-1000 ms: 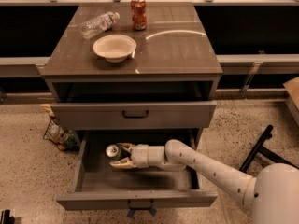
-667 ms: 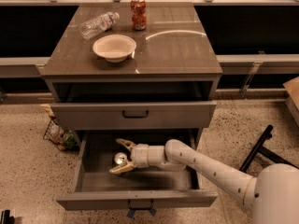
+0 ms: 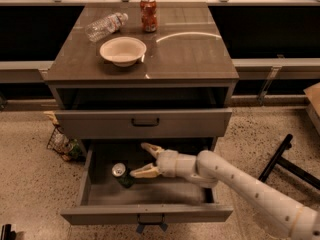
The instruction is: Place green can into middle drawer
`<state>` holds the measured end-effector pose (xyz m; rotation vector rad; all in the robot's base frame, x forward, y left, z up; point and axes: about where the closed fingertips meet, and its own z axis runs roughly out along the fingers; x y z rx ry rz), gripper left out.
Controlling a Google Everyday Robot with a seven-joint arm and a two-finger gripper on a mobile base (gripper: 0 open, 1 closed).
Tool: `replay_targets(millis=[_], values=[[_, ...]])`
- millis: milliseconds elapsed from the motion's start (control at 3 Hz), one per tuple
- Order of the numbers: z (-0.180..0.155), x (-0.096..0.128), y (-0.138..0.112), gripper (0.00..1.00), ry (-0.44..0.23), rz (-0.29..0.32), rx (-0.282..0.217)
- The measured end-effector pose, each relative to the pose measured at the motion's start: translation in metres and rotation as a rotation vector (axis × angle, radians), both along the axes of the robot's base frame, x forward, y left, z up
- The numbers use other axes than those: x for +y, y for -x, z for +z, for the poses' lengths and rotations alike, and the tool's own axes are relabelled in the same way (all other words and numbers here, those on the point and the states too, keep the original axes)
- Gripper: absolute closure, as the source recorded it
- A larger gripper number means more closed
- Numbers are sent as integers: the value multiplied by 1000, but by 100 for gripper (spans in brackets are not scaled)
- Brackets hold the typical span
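The green can (image 3: 120, 174) stands upright inside the open middle drawer (image 3: 150, 215), left of centre, its silver top showing. My gripper (image 3: 144, 160) is inside the drawer just right of the can, fingers spread wide open, one finger high and one low. The lower finger (image 3: 142, 172) ends close beside the can; the gripper holds nothing. The white arm reaches in from the lower right.
On the cabinet top (image 3: 190, 54) lie a white bowl (image 3: 122, 50), a tipped clear plastic bottle (image 3: 105, 27) and a red-orange can (image 3: 148, 14). A shallower drawer front with a black bar handle (image 3: 145, 121) sits above. A black stand leg (image 3: 285, 159) is on the right floor.
My gripper moved away from the green can, which now stands in the drawer. The gripper drew back slightly to the right.
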<state>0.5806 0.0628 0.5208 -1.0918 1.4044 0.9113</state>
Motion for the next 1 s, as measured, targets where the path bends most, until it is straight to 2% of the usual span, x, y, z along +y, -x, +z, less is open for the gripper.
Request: replay_targets(millis=[333, 667, 1000], values=[[32, -56, 5, 49, -7, -47, 69], [64, -104, -8, 72, -44, -53, 152], [138, -139, -42, 96, -138, -13, 108]])
